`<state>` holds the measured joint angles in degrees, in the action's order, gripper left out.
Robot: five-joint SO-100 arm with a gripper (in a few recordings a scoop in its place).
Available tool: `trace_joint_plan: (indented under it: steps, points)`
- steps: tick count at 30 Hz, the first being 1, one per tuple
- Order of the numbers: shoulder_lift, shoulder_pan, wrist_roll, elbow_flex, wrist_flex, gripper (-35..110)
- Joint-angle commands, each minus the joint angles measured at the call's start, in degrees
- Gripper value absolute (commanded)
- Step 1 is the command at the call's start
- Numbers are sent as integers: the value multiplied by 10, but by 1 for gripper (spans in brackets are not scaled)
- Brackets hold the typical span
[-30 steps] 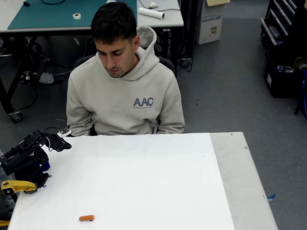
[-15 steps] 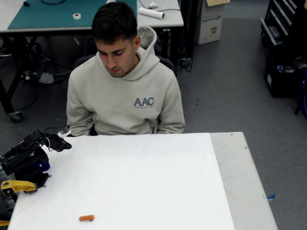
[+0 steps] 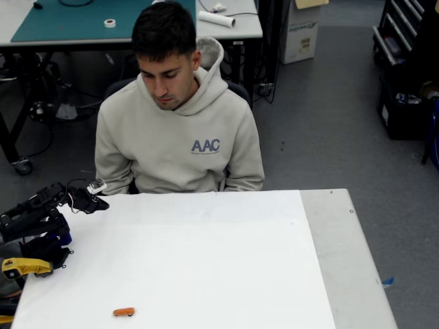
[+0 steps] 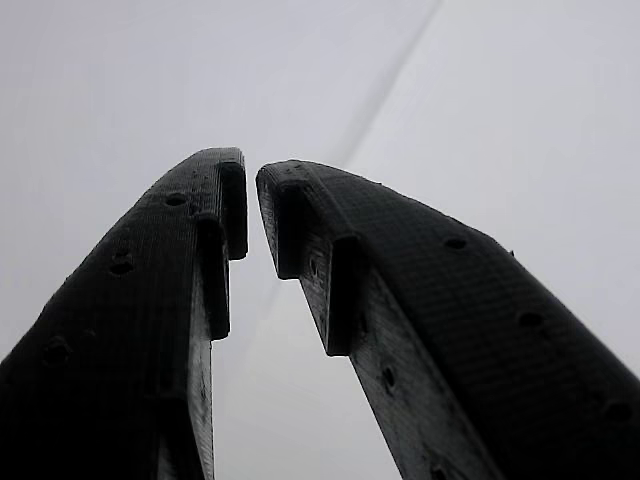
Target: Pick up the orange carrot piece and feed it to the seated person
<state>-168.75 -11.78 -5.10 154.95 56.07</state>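
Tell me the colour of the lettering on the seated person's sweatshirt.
Blue "AAC" lettering on the seated person, clearest in the fixed view.

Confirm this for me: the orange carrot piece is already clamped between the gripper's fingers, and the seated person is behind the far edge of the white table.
Not right. In the fixed view the orange carrot piece lies on the white table near its front edge, well apart from the gripper. The wrist view shows nothing between the fingers. The seated person is indeed behind the far edge.

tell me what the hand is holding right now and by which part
Nothing. The hand is nearly closed on bare air, and the carrot piece lies untouched on the table.
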Motion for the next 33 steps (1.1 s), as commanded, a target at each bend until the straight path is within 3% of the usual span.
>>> trace_joint_plan:
  steps: [1,16,33]
  points:
    - [91,-41,-4,-101,-41,-2]
    - [418,-277,1,-314,-76,-2]
    - [650,-543,229,-506,-76,-2]
